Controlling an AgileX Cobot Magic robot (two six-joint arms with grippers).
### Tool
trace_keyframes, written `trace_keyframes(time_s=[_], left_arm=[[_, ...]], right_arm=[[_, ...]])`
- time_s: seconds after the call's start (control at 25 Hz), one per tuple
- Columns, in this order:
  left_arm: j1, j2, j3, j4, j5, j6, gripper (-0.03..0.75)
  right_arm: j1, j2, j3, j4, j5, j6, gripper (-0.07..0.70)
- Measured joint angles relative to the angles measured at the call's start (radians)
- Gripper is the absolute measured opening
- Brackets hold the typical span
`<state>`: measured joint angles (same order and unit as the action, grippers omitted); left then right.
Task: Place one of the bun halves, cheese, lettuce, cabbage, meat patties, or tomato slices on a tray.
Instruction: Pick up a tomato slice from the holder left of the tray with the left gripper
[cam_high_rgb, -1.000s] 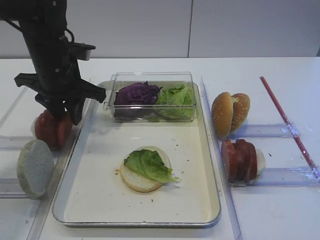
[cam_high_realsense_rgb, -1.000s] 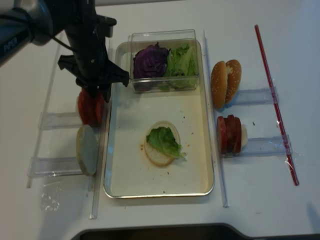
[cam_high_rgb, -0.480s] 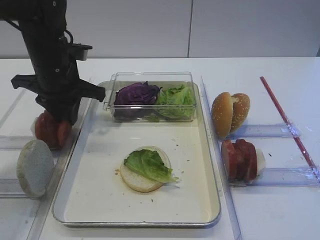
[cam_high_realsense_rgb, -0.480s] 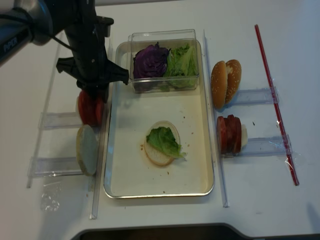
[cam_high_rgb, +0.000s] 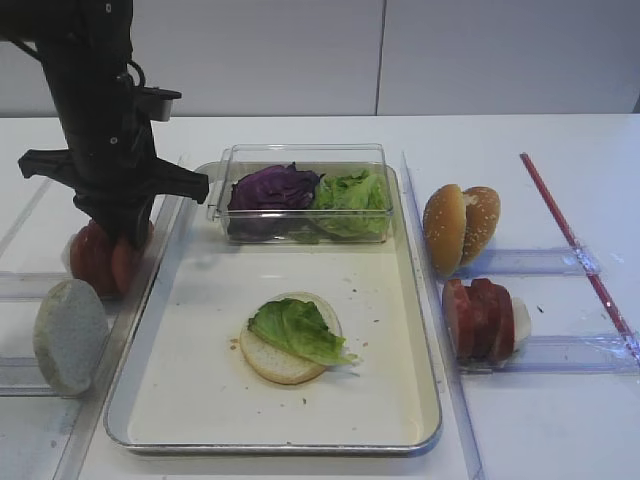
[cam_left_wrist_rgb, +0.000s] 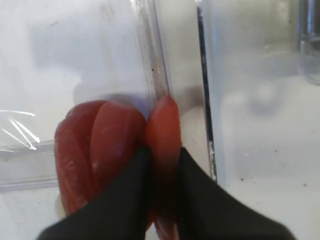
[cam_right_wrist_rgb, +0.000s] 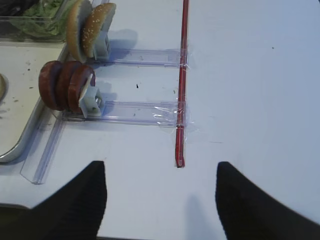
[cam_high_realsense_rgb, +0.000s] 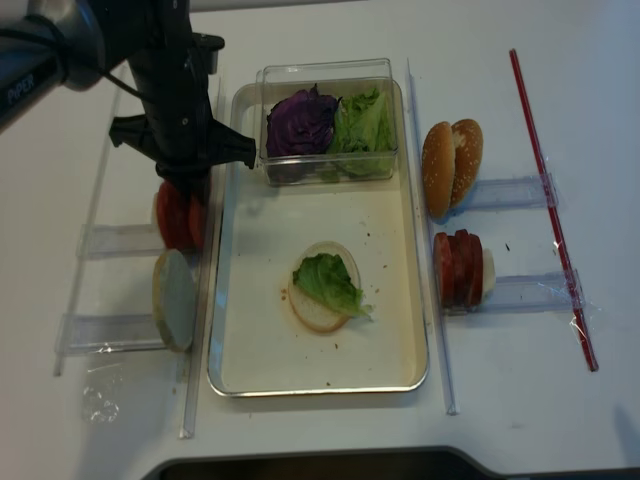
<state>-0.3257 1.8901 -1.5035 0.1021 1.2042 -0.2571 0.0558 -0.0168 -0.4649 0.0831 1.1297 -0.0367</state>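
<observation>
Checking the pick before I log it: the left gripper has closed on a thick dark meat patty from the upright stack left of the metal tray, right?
Not a patty: the left gripper pinches a thin orange-red tomato slice, as the left wrist view shows. The stack does stand left of the metal tray.

The large rectangular metal tray (cam_high_rgb: 420, 330) is taken as landmark. At its far end a small clear plastic box (cam_high_rgb: 300, 155) is set, with purple cabbage (cam_high_rgb: 272, 187) left of green lettuce (cam_high_rgb: 350, 192) inside. A bun half topped by a leaf (cam_high_rgb: 290, 340) lies on its floor. Orange-red tomato slices (cam_high_rgb: 100, 260) stand left of it; sesame bun halves (cam_high_rgb: 460, 226) and dark meat patties (cam_high_rgb: 478, 318) stand right.
</observation>
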Motion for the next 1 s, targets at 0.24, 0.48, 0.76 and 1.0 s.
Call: trace_keyframes(time_s=[0.24,0.48,0.76,1.0], left_arm=[[0.000,0.000,0.000,0.000,0.000,-0.001,0.118],[0.000,0.000,0.000,0.002,0.000,-0.002,0.114],[0.000,-0.002,0.000,0.004,0.001,-0.002,0.113],[0.000,-0.028,0.000,0.006,0.011,-0.002,0.112]], right_arm=[[0.000,0.000,0.000,0.000,0.000,0.000,0.505],[0.000,0.000,0.000,0.000,0.000,0.000,0.505],[0.000,0.000,0.000,0.000,0.000,0.000,0.505],[0.000,0.000,0.000,0.000,0.000,0.000,0.505]])
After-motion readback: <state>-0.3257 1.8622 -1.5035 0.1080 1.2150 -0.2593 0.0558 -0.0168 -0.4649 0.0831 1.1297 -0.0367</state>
